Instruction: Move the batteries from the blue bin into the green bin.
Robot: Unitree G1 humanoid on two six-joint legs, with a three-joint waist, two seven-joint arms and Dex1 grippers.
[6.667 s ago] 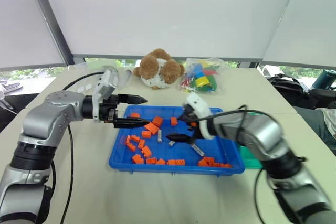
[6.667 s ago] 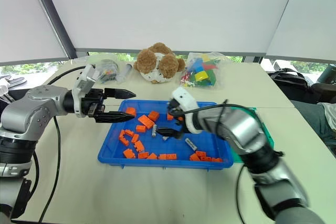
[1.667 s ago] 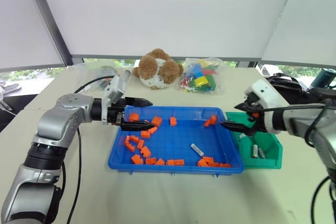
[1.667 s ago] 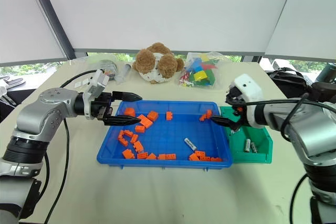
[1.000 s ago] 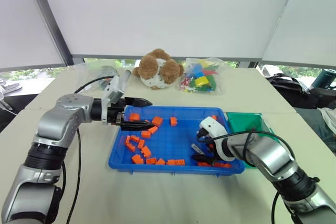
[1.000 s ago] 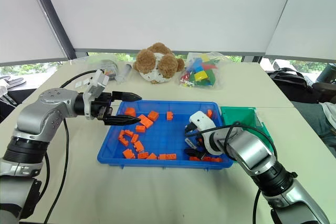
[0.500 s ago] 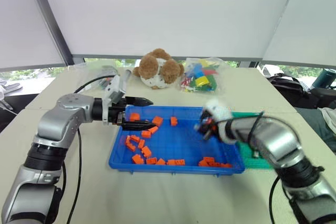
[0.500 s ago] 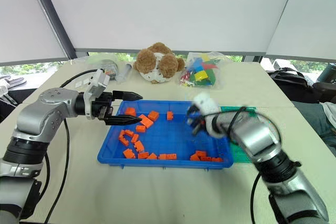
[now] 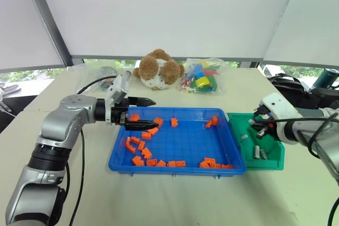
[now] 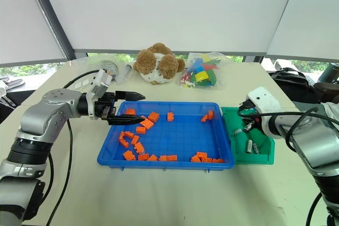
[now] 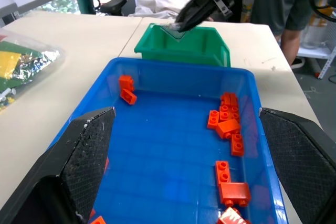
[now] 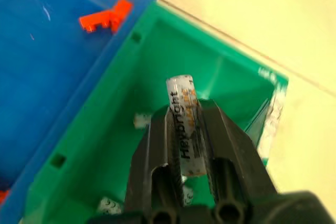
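- The desk (image 9: 175, 194) carries the blue bin (image 9: 177, 146) and, just beside it, the green bin (image 9: 273, 154).
- The blue bin holds scattered orange bricks (image 9: 139, 144).
- The left tool (image 9: 142, 113) hovers over the blue bin's edge, fingers apart and empty.
- The right tool (image 12: 190, 129) is clamped on a battery (image 12: 185, 129) above the green bin.
- Other batteries (image 10: 250, 145) lie inside the green bin.
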